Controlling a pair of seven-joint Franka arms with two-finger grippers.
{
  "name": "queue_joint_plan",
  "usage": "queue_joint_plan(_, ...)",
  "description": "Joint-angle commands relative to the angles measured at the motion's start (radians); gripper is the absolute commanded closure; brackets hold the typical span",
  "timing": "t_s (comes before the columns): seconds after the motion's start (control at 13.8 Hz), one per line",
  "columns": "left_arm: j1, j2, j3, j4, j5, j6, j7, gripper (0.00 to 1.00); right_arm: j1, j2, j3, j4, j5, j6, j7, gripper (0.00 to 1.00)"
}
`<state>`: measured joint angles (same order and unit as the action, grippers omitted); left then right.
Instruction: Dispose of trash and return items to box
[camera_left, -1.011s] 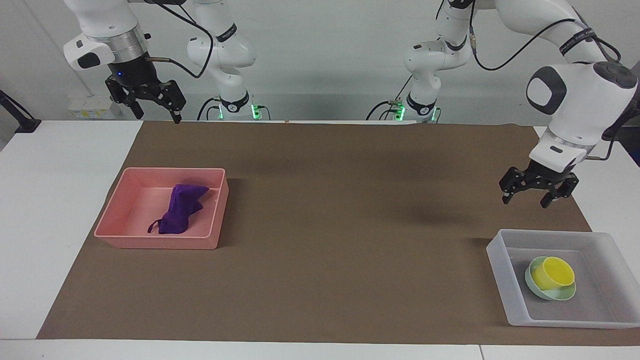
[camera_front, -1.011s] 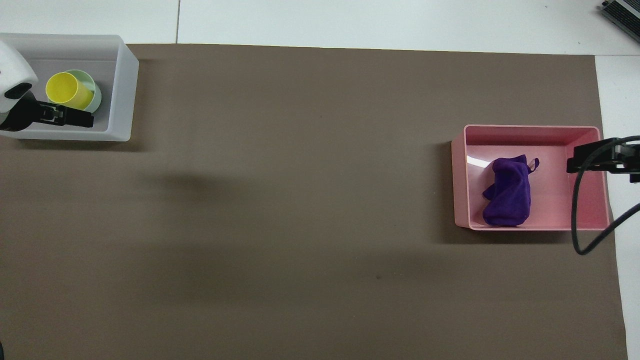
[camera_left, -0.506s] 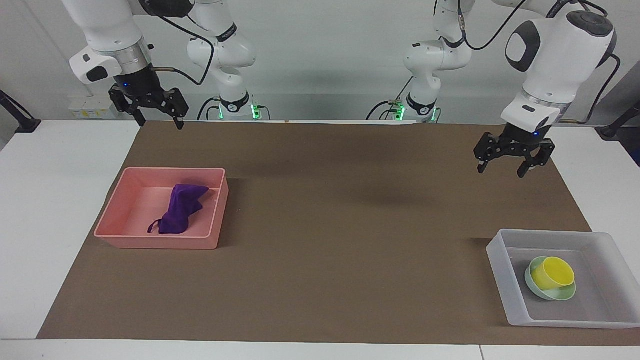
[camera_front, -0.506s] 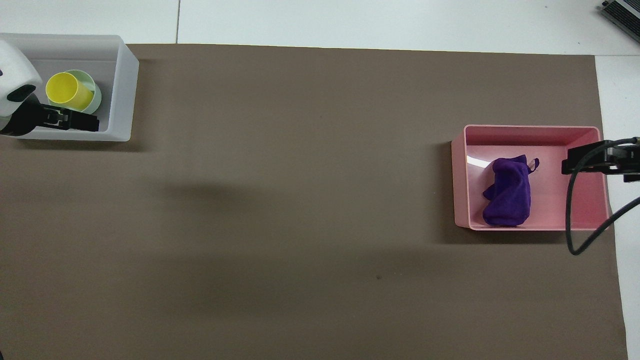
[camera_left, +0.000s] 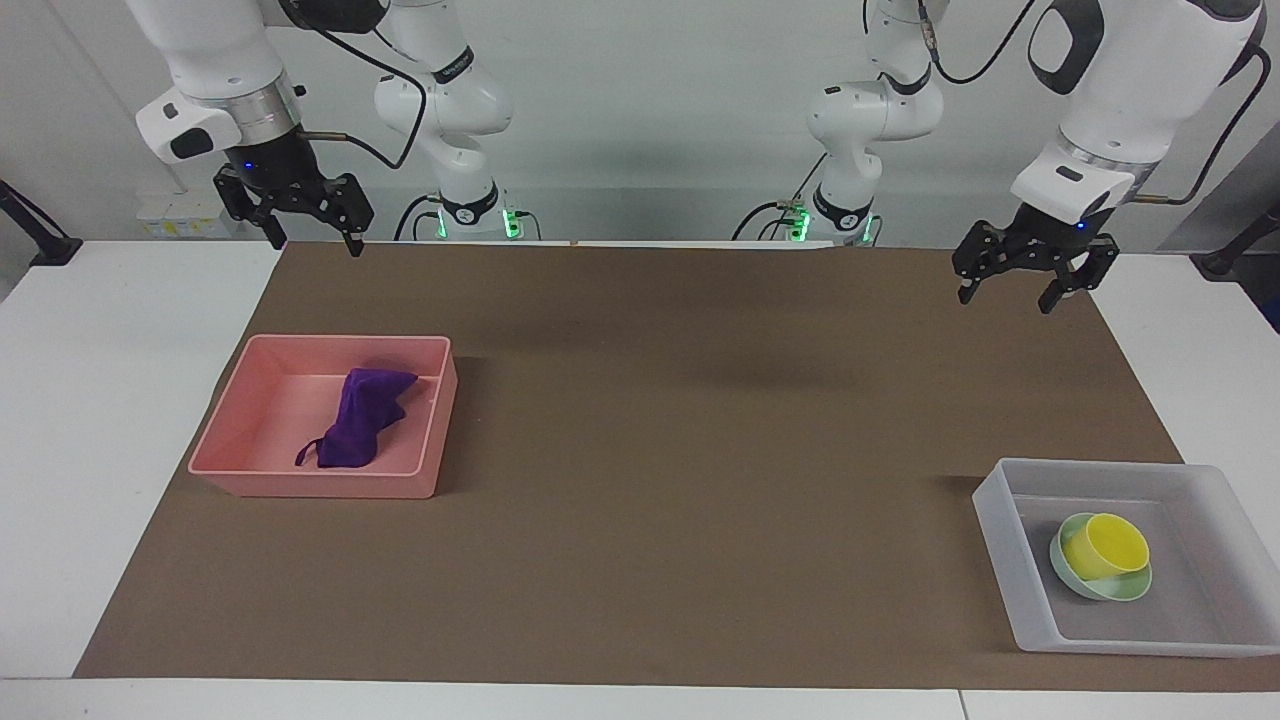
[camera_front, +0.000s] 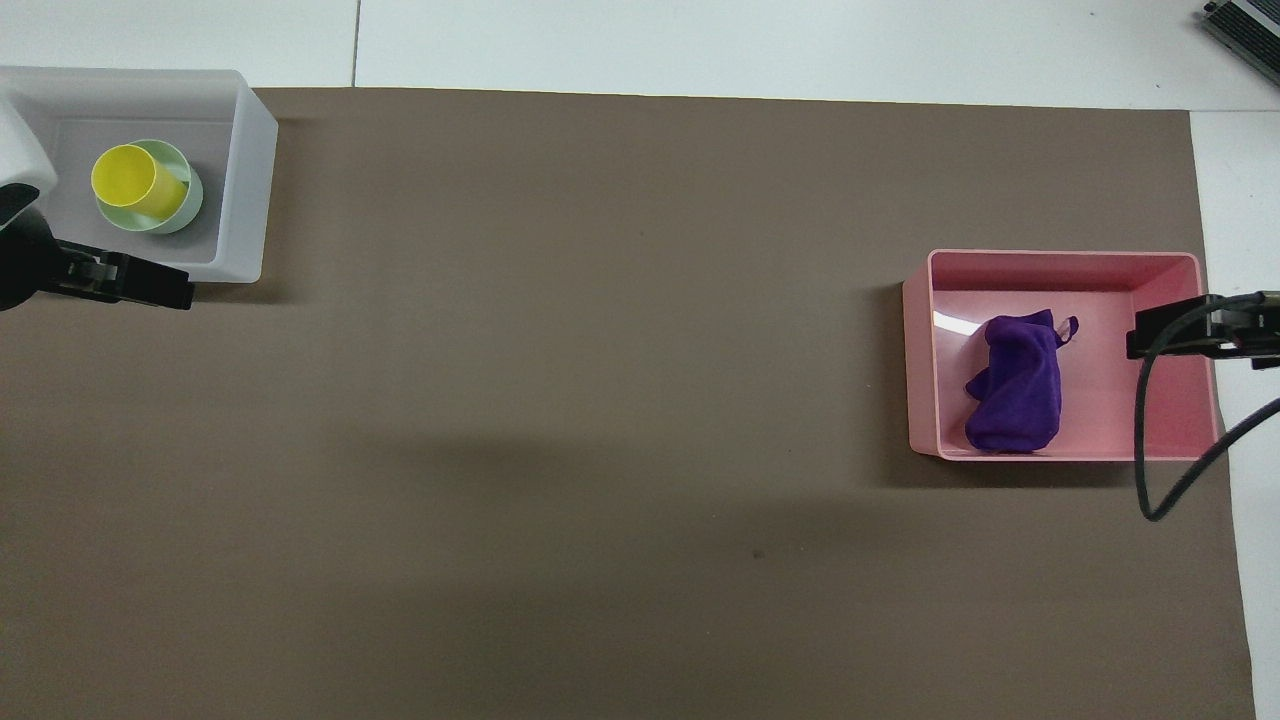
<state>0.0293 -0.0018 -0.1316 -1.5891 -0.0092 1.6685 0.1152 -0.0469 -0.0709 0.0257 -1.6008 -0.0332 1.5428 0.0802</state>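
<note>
The purple cloth (camera_left: 358, 418) lies in the pink bin (camera_left: 310, 485); it also shows in the overhead view (camera_front: 1015, 395). The yellow cup (camera_left: 1105, 545) rests tilted in the mint-green bowl (camera_left: 1110, 590) inside the translucent box (camera_left: 1000, 540), also in the overhead view (camera_front: 135, 180). My left gripper (camera_left: 1010, 295) is open and empty, raised over the brown mat at the left arm's end. My right gripper (camera_left: 317, 245) is open and empty, raised over the pink bin at the right arm's end.
A brown mat (camera_left: 680, 420) covers most of the white table. The pink bin (camera_front: 1060, 258) and the box (camera_front: 250, 170) stand at its two ends. A cable (camera_front: 1150, 470) hangs from the right arm over the bin.
My left gripper has risen and drawn back from over the box's edge toward the robots. My right gripper has barely shifted. Cloth, cup and bowl have not moved.
</note>
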Motion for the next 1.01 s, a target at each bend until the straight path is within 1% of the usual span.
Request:
queue_joint_plan(0.0, -0.046, -0.015, 0.029, 0.015, 0.008, -0.047, -0.006, 0.00, -0.013, -0.029, 0.003, -0.037, 0.001, 0.020, -0.028, 0.00)
queue_joint_plan(0.07, -0.090, -0.024, 0.080, 0.021, 0.006, -0.058, -0.005, 0.00, -0.013, -0.029, 0.003, -0.037, 0.004, 0.019, -0.024, 0.00)
queue_joint_plan(0.14, -0.171, -0.024, 0.161, 0.038, 0.006, -0.061, -0.003, 0.00, -0.013, -0.029, 0.003, -0.039, 0.009, 0.019, -0.022, 0.00)
queue_joint_plan(0.22, -0.199, -0.024, 0.200, 0.044, 0.005, -0.067, -0.003, 0.00, -0.013, -0.030, 0.003, -0.047, 0.010, 0.022, -0.022, 0.00)
queue_joint_plan(0.36, -0.198, -0.024, 0.210, 0.052, -0.002, -0.096, -0.002, 0.00, -0.013, -0.038, 0.003, -0.057, 0.012, 0.022, -0.022, 0.00)
queue_joint_plan(0.51, -0.148, -0.015, 0.181, 0.095, -0.003, -0.133, -0.002, 0.00, -0.011, -0.044, 0.003, -0.068, 0.012, 0.023, -0.020, 0.00)
queue_joint_plan(0.94, -0.121, -0.004, 0.173, 0.092, 0.002, -0.148, -0.003, 0.00, -0.010, -0.047, 0.005, -0.077, 0.013, 0.023, 0.003, 0.00)
